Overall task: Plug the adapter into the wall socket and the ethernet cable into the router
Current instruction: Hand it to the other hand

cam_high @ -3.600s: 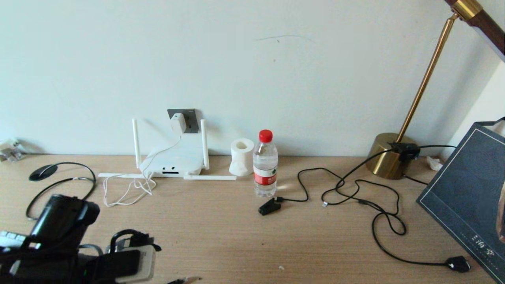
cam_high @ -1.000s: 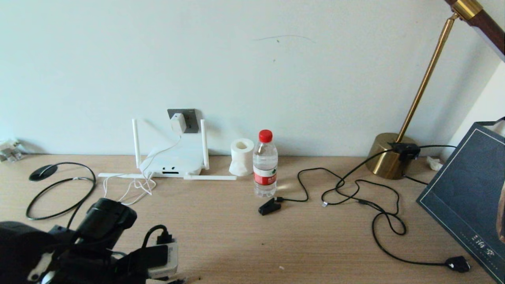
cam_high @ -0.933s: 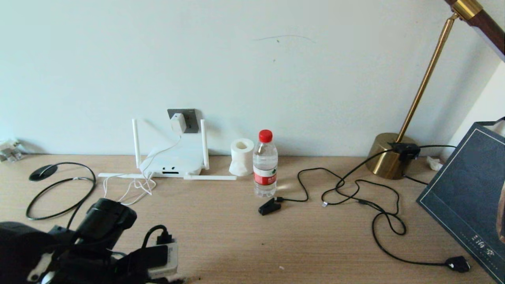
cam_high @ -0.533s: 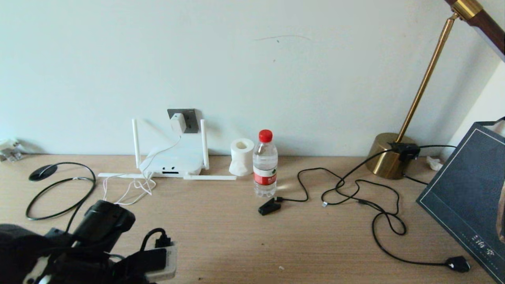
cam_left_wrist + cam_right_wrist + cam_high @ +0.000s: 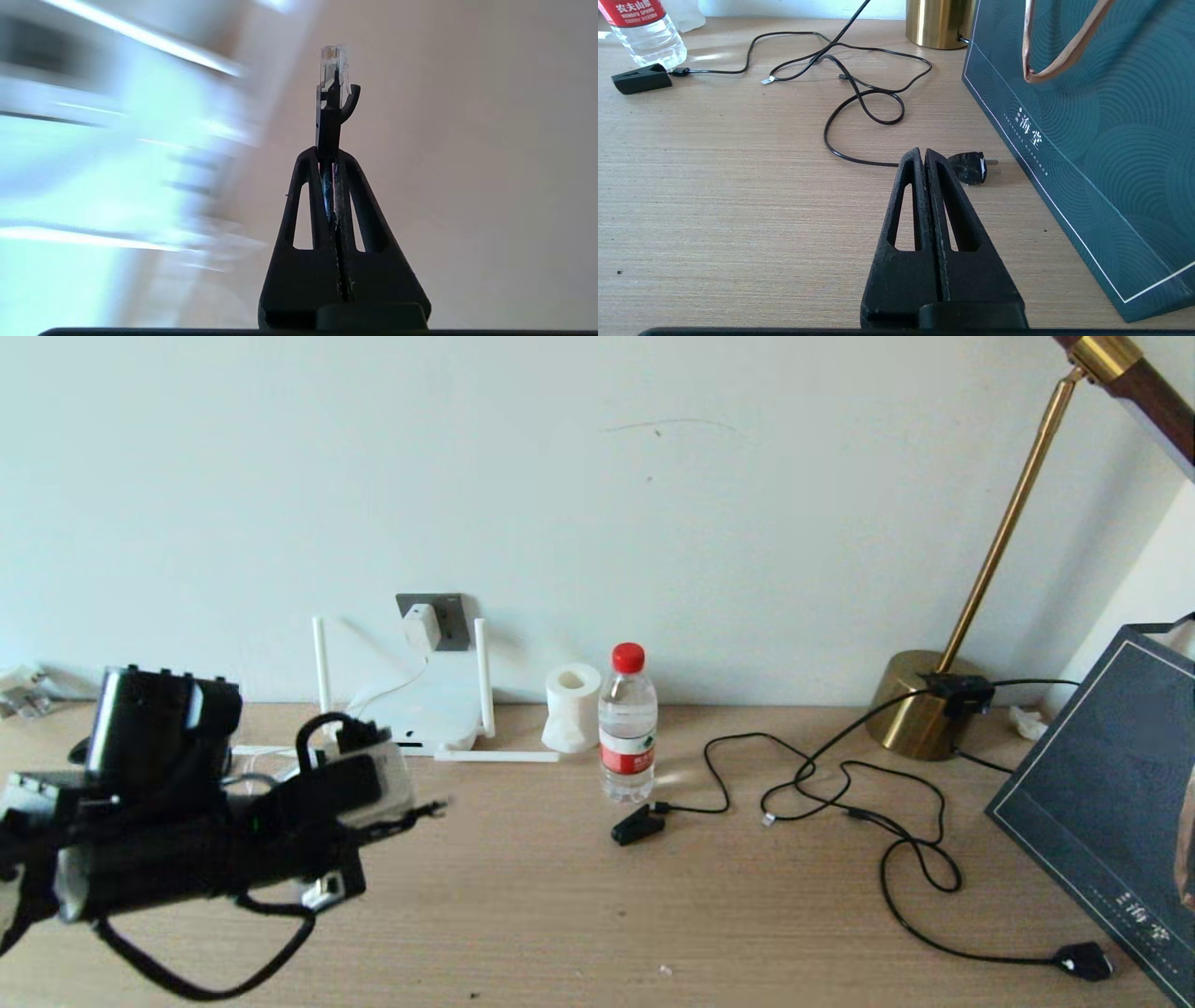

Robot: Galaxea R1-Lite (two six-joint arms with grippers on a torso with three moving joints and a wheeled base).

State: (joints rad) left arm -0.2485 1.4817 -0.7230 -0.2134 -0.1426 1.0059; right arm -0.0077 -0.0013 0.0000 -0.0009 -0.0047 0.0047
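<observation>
Two end effectors show, and both have their fingers pressed together. Nearest on the robot's left, the left end effector is raised above the wooden table, pinched on the ethernet cable just behind its clear-tipped connector, which sticks out beyond the fingertips in the left wrist view; a black loop of the arm's own wiring hangs under the arm in the head view. The surroundings in the left wrist view are too smeared to read. On the robot's right, the right end effector is parked well above the table with nothing between its fingers, just short of a black two-pin plug that lies beside a dark teal paper bag.

Farther out, mid-table, a small black clip-like plug lies near a clear water bottle with a red cap, and thin black cords wind across the table to the right. Behind the bottle stands a roll of white tissue.

At the back, the router lies flat against the wall, partly hidden by the left arm, two antennas upright. Above it the adapter sits plugged into the wall socket, its white cord dropping toward the router. A brass lamp stands at the far right.
</observation>
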